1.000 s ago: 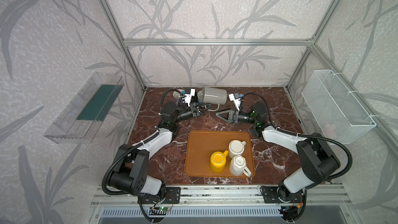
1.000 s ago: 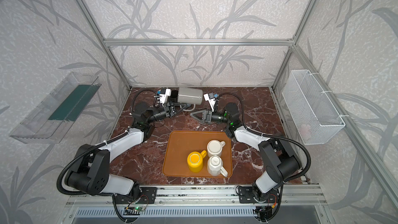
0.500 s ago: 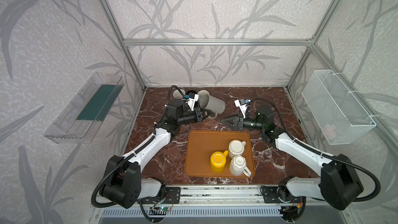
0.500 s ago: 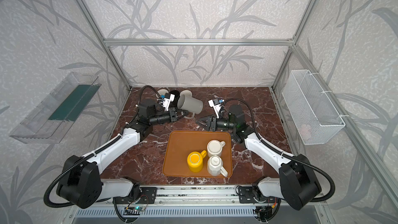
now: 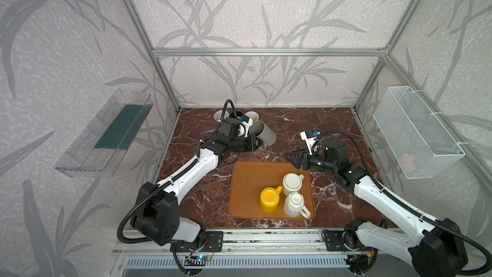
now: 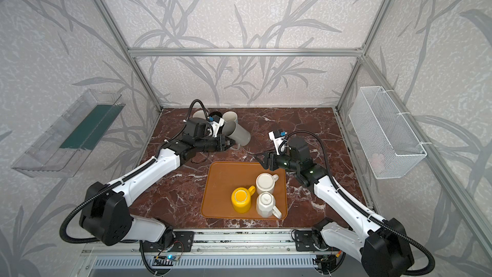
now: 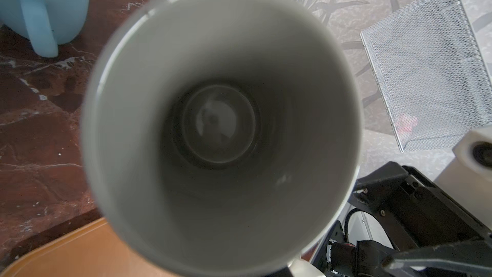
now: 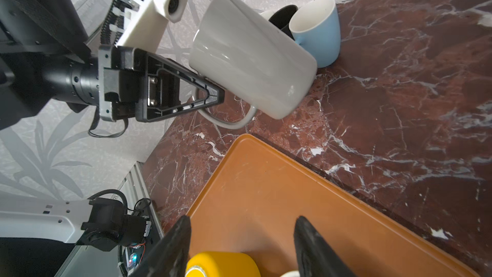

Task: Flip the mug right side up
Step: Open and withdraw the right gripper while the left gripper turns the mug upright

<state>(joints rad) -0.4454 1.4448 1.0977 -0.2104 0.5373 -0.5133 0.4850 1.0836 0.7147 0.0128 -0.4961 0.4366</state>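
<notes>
Left gripper [image 8: 213, 94] is clamped tight on the handle of the grey mug [image 8: 253, 57], and the right wrist view shows it well: the fingers pinch the top of the handle loop, right against the mug's wall. The mug is tipped at an angle, mouth raised toward the left arm's camera and base down toward the marble table [image 5: 306, 123]. Whether the bottom edge touches the stone, I cannot tell. The left wrist view looks straight down into the mug [image 7: 221, 129], an empty grey inside all the way to the bottom. In both top views the mug [image 5: 263, 134] [image 6: 239, 134] sits at the back of the table, left of centre, just in front of a little cluster of cups against the rear wall, with a blue cup [image 8: 319, 30] and a black cup [image 8: 283, 17] close behind it. Over on the other side, the right gripper [image 5: 292, 158] hangs at the far edge of the brown tray [image 5: 245, 182], jaws parted about halfway, nothing between them, well apart from the grey mug. On the tray, a yellow cup [image 5: 269, 198] and two white cups [image 5: 292, 183] huddle together in the near right corner.
</notes>
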